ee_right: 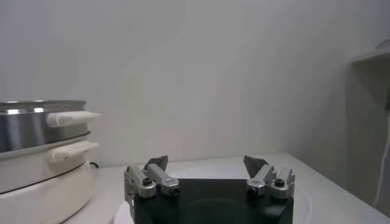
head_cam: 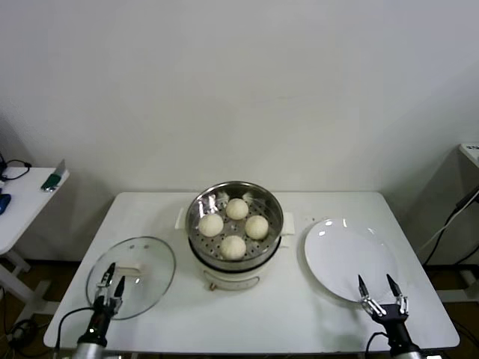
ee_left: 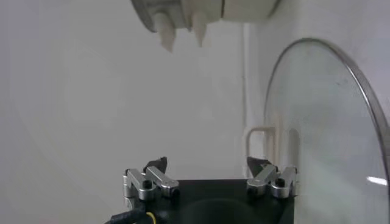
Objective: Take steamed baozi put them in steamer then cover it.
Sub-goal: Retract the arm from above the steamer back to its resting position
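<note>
All four steamed baozi [head_cam: 234, 226] sit in the steamer [head_cam: 235, 235] at table centre — loading done. The cover [head_cam: 132, 276] lies flat at 8 o'clock, not yet on. My left gripper [head_cam: 113, 285] hovers over it, jaws spread, empty. My right gripper [head_cam: 379, 294] — open, idle at 4 o'clock over the plate [head_cam: 346, 258].

Steamer [head_cam: 235, 238] at mid-table [head_cam: 150, 206], four baozi [head_cam: 233, 228] inside on its tray. Cover [head_cam: 132, 275] flat beneath and just ahead of left gripper [head_cam: 109, 281], left of steamer. Plate [head_cam: 349, 259] right of steamer, under and ahead of right gripper [head_cam: 378, 289].
</note>
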`<move>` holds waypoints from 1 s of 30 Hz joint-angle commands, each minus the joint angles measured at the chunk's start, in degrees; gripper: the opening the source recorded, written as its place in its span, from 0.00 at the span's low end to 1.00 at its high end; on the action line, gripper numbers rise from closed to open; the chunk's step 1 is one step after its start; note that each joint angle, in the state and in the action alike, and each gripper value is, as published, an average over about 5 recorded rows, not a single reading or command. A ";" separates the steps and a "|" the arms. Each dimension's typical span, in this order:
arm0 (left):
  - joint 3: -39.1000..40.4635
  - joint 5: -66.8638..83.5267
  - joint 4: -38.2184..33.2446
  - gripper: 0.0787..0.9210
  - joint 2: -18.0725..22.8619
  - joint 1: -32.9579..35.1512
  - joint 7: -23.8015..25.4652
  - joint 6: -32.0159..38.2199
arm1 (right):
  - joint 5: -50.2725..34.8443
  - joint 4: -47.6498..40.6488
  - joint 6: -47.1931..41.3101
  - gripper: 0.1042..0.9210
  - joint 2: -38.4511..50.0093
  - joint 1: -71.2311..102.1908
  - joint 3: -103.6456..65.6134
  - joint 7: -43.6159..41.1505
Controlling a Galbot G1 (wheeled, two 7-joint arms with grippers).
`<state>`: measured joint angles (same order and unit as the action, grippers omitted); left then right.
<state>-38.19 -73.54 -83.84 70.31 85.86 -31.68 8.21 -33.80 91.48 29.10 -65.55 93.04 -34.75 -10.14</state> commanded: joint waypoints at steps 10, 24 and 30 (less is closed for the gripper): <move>1.23 -1.55 9.98 0.86 -1.13 -11.15 2.89 1.36 | -0.30 0.67 1.52 0.88 -1.04 2.41 -1.70 0.35; 1.50 -0.27 10.69 0.40 0.08 -11.11 5.07 0.85 | -0.20 0.87 1.48 0.88 -1.60 2.17 -2.19 0.53; 1.45 1.27 8.90 0.20 0.05 -10.35 6.13 -0.12 | -0.29 0.92 1.49 0.88 -1.53 2.25 -2.50 0.67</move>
<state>-36.74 -73.73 -74.12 70.43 75.62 -26.69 8.81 -34.01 92.29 30.52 -67.06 95.14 -37.03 -9.56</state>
